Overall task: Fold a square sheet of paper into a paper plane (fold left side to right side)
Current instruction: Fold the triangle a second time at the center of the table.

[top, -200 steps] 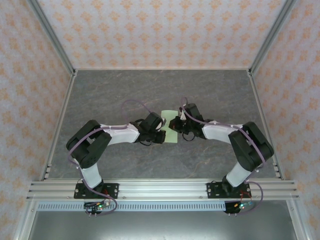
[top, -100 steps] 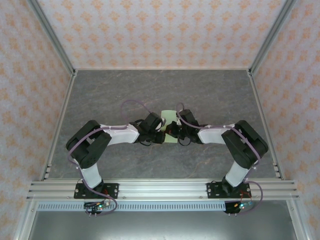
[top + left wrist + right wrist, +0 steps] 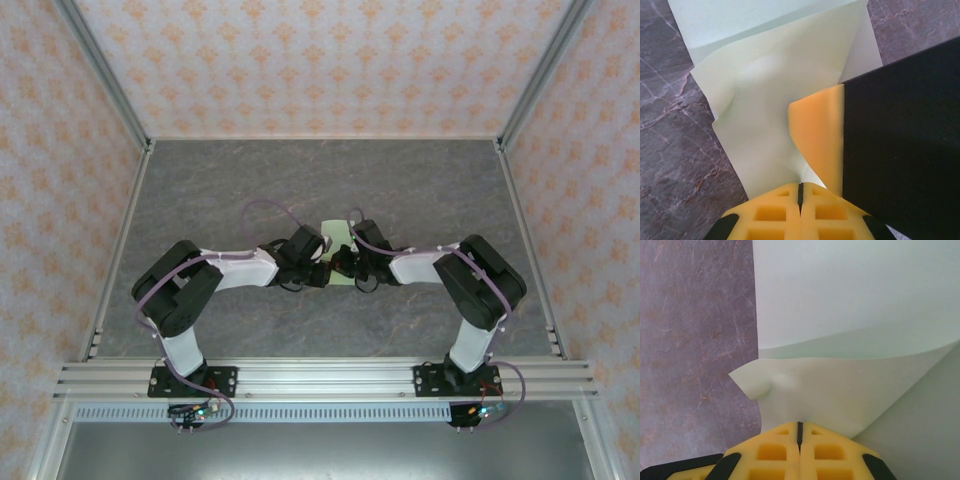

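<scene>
Both my grippers are clamped shut right now. Left gripper (image 3: 800, 192): the yellow fingertips are pressed flat together, and the near edge of the sheet of paper (image 3: 765, 100) runs straight into the seam between them, so it looks pinched there. Right gripper (image 3: 800, 431): same deal, the tips are tight together with a lifted flap of the paper coming down into them.

In the left wrist view, the paper fans away from my fingers with one pale layer raised and rumpled over a flatter green layer behind it. One of my right gripper's yellow fingers (image 3: 817, 135) sits on top of it, just right of the middle, with that gripper's black body beside it. In the right wrist view, the flap curls up off the flat part, and one small corner sticks out to the left over the tabletop.

From the top camera, the paper is about mid-table, right where my two wrists meet. They cover most of it, with pale green peeking out on the far and near sides. Around it is the grey marbled table (image 3: 220, 190), and beyond that the patterned walls (image 3: 330, 60).
</scene>
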{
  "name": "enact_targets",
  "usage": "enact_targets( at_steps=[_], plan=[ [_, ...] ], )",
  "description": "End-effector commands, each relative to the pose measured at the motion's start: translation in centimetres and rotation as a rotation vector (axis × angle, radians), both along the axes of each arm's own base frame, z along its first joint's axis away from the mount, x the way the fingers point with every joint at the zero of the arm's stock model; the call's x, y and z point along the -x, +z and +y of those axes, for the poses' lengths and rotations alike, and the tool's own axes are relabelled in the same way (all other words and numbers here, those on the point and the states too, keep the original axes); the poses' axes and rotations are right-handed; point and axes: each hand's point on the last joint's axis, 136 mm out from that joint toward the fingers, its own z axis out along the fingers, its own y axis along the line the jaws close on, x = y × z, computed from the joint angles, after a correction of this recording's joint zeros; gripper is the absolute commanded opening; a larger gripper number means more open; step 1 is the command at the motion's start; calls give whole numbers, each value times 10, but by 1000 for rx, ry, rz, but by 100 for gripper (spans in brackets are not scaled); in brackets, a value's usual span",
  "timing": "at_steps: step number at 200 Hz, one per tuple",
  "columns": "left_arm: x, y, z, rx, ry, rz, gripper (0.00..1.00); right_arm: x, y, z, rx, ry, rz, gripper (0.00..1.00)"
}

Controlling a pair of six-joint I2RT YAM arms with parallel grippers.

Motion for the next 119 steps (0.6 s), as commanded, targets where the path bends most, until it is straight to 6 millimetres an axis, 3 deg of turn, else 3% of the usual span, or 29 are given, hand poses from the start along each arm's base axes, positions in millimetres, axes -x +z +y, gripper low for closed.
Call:
enact_targets(
  at_steps=[1,65,119],
  plan=[
    [20,-31,25,-83,25,98,0,-8,-13,-22,131,-33,-16,1],
    [20,-37,30,-75,42,116,0,-29,-8,-44,154,-66,-36,2],
    [21,-39,32,-78,44,122,0,-42,-18,-71,190,-104,-13,2]
  ],
)
